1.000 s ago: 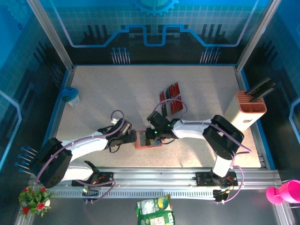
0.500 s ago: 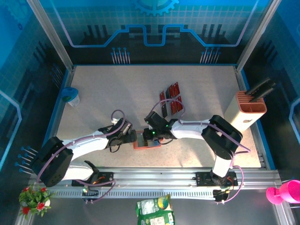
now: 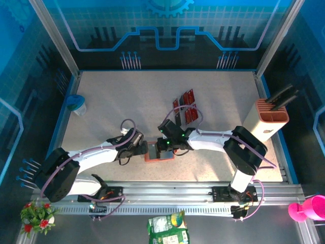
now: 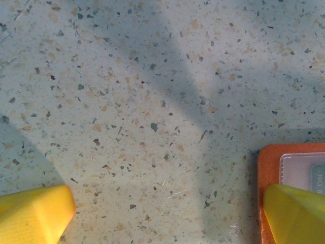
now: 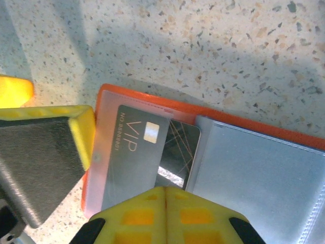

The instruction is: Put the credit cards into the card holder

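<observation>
I have the card holder lying open on the table, close to the near edge, with an arm coming in from either side of it. My left fingers are spread as wide as they go. In the left wrist view one yellow fingertip is over bare speckled table and the other sits over the orange corner of the card holder.

My right fingers are shut, with the two yellow tips pressed together. They sit right at the near edge of a dark grey VIP card that lies flat on the left half of the open card holder. I cannot tell whether any of the card is pinched between them. The card's left part shows through a clear sleeve, and its right end reaches the middle fold, beside the grey-blue pocket.

The remaining credit cards, red ones and a black one, lie in a small cluster further up the table, apart from the holder. A tall salmon-and-white box with black handles stands at the right edge
</observation>
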